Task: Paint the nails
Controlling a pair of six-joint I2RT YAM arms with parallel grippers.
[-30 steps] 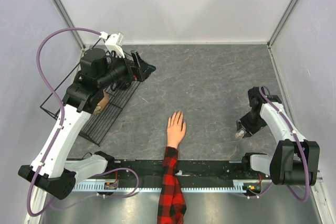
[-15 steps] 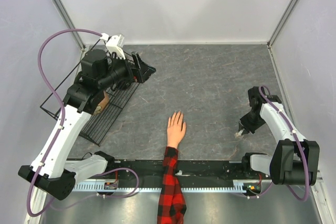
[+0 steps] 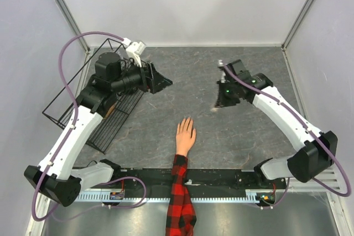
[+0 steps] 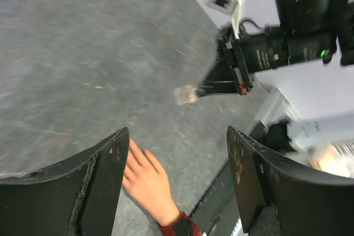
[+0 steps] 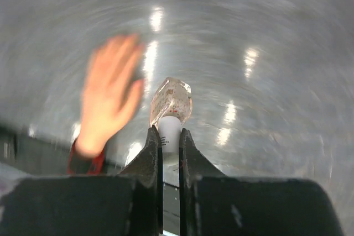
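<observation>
My right gripper pinches what looks like a polish bottle, my left gripper is spread; nails all unpainted

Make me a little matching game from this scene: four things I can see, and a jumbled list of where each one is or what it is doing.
Things
1. left gripper
2. right gripper
3. mannequin hand
4. wire rack

States or places
A. lies flat on the table, fingers pointing away from the arm bases
B. clamped on a small bottle
C. open, nothing between the fingers
D. stands at the left side of the table

Pairs: 1-C, 2-B, 3-A, 4-D
</observation>
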